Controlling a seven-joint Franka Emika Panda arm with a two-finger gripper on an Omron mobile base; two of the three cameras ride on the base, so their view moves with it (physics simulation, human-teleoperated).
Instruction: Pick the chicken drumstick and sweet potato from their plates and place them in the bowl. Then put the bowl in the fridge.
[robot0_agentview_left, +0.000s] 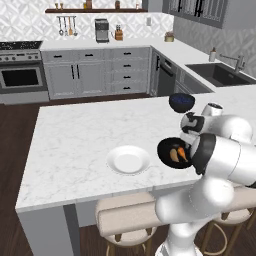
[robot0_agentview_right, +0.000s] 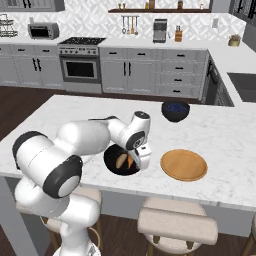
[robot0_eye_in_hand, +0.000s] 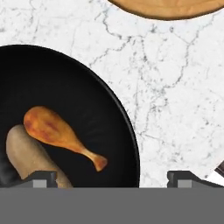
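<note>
Two dark fingertips of the robot's pincer rise at six o'clock in the hand view, set wide apart and gripping nothing, one over the bowl and one over bare marble. Just beyond them the glossy black bowl holds two items: one chicken drumstick, fat end toward ten o'clock and pale bone end toward four, and one sweet potato lying against it at seven o'clock. The bowl stands on the white marble table, and the rim of the orange-tan plate shows at twelve o'clock, apart from the bowl.

From the right base view, the pincer hangs over the bowl's three o'clock rim, with the orange-tan plate bare at three o'clock of it. The left base view shows the one white plate, also bare, at nine o'clock of the bowl. One smaller dark blue bowl sits at twelve o'clock of it; what it holds cannot be told. Count: two plates, two bowls.
</note>
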